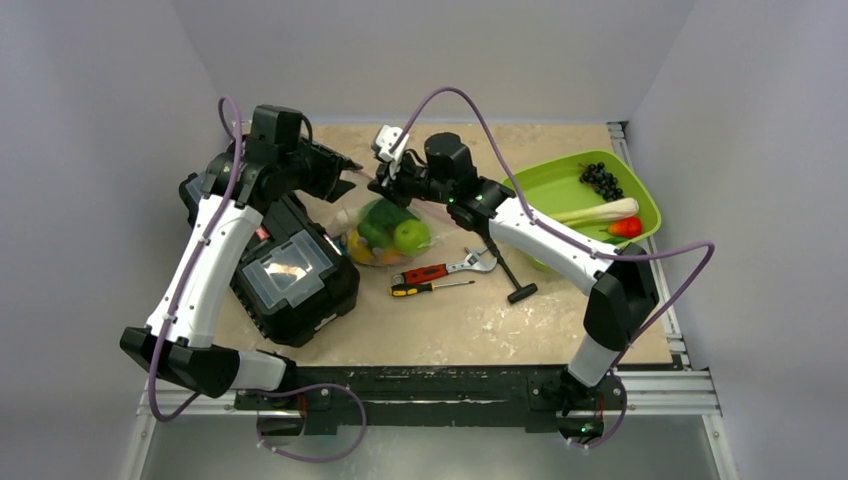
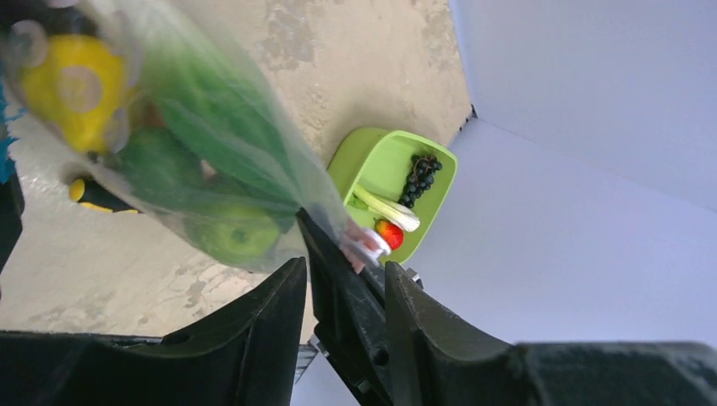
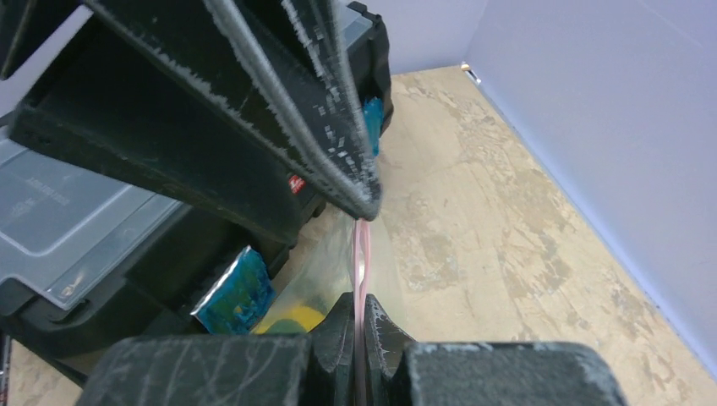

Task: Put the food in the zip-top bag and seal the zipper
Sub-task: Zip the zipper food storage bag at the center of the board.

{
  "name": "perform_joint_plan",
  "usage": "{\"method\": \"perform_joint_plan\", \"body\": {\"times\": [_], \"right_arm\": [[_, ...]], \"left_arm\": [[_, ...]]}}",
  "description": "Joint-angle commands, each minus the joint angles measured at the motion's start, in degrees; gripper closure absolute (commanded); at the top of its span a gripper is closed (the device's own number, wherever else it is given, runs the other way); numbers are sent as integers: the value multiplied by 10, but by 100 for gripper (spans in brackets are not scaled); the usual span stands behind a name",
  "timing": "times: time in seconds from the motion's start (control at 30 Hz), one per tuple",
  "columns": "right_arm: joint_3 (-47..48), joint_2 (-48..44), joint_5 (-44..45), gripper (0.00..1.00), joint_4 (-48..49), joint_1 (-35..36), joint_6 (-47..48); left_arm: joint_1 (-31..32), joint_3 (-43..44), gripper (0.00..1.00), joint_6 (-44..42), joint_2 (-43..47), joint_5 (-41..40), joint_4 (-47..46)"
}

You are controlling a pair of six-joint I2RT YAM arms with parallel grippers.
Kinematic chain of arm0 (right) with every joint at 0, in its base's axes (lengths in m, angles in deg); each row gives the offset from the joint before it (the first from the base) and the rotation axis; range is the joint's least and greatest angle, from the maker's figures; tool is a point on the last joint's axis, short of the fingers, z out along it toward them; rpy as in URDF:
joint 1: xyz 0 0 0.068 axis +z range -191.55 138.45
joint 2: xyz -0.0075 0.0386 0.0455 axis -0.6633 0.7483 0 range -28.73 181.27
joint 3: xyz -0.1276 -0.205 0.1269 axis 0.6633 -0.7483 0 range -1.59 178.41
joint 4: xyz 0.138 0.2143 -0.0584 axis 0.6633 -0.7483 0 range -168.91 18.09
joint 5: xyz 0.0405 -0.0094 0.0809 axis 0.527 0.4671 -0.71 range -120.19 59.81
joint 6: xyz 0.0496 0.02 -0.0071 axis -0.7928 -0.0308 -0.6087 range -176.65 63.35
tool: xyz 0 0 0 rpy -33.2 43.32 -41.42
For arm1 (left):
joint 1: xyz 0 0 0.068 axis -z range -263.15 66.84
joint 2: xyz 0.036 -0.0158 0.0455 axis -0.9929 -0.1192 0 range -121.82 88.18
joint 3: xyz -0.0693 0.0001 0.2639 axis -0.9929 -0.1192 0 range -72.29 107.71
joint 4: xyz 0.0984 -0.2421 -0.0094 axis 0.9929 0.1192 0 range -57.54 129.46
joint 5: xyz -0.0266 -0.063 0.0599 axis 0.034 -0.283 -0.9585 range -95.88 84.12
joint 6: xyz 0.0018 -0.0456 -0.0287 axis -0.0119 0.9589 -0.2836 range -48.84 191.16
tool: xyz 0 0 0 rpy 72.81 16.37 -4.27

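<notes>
Right gripper (image 3: 361, 320) jaws are pinched tight on the zipper (image 3: 361, 254). Left gripper (image 3: 367, 201) is part open beside the same strip further along, and the zip-top bag (image 1: 385, 238) sags below both.

Pretty clearly a robotics lab test cell. Boxed in on three sides by plain pale wall panels (image 1: 90, 150) around a scuffed beige tabletop (image 1: 560, 320). Got a left arm (image 1: 205, 265) and a right arm (image 1: 545, 240) mounted by an aluminium extrusion frame (image 1: 680, 385) at the near edge, trailing purple cables (image 1: 455, 91). Staged with props too: toy grapes (image 1: 602, 180) in a lime-green tray (image 1: 555, 185), a red-handled wrench (image 1: 440, 270), a screwdriver (image 1: 425, 289), a black toolbox (image 1: 290, 280).
</notes>
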Motion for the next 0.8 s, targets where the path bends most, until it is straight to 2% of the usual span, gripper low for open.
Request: {"method": "perform_joint_plan", "body": {"times": [0.0, 0.23, 0.37, 0.5, 0.57, 0.77], "right_arm": [[10, -27, 44, 100, 40, 10, 33], [11, -27, 56, 100, 37, 19, 42], [12, -28, 63, 100, 33, 21, 46], [12, -28, 65, 100, 31, 24, 49], [12, -29, 66, 100, 30, 24, 51], [7, -36, 69, 100, 31, 30, 63]], "left_arm": [[3, 18, 62, 35, 9, -35, 57], [8, 25, 67, 35, 4, -54, 65], [9, 40, 63, 24, 2, -71, 67], [12, 51, 50, 9, -4, -78, 56], [13, 54, 48, 5, -7, -76, 51], [12, 61, 55, 2, -19, -64, 40]]}}
